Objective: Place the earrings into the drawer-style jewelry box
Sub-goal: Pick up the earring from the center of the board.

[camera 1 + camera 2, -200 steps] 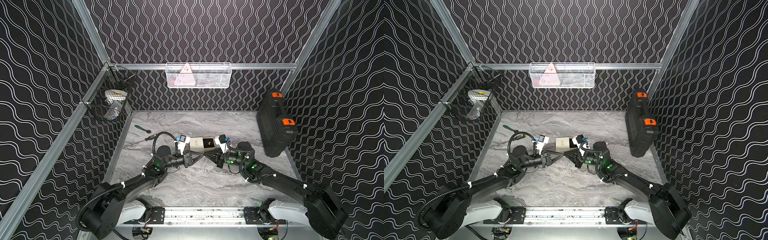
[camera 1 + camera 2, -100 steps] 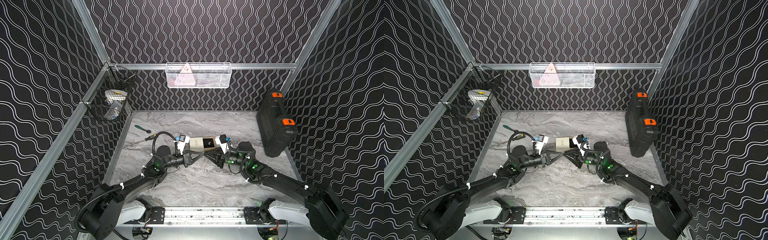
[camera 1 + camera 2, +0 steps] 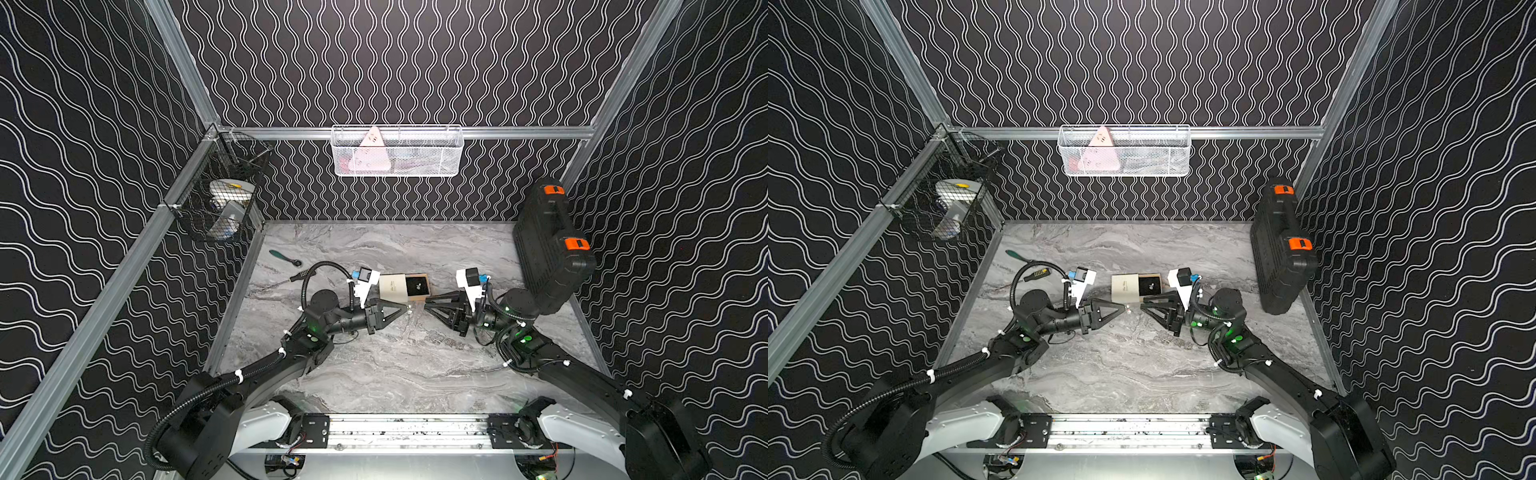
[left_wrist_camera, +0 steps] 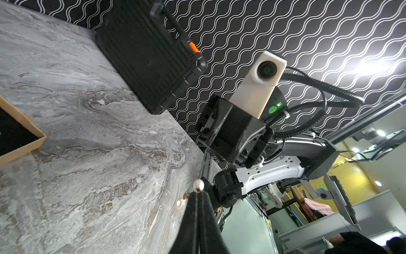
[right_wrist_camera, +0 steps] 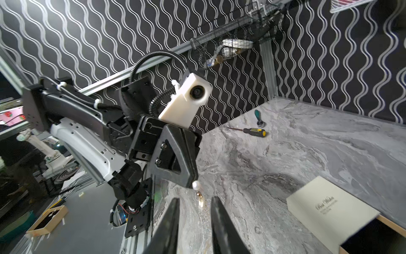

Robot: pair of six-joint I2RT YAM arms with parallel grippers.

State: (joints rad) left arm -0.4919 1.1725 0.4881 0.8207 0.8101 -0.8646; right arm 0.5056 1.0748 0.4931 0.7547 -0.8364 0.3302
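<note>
Pearl earring [image 4: 198, 185] hung pinched in the left jaws above the table [image 3: 374, 365], likely headed for the jewelry box [image 3: 394, 287] just beyond, drawer [image 3: 417, 286] pulled open to receive it. Right jaws sat slightly spread, empty.

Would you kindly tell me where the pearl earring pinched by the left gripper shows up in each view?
Top view: pearl earring, a pale speck at the left gripper tip, just near of the jewelry box.
Top view: same speck at that tip.
Left wrist: at the shut gripper's tip.
Right wrist: hanging from the left gripper's tip.
Shared landmark: the jewelry box, in all four.
</note>
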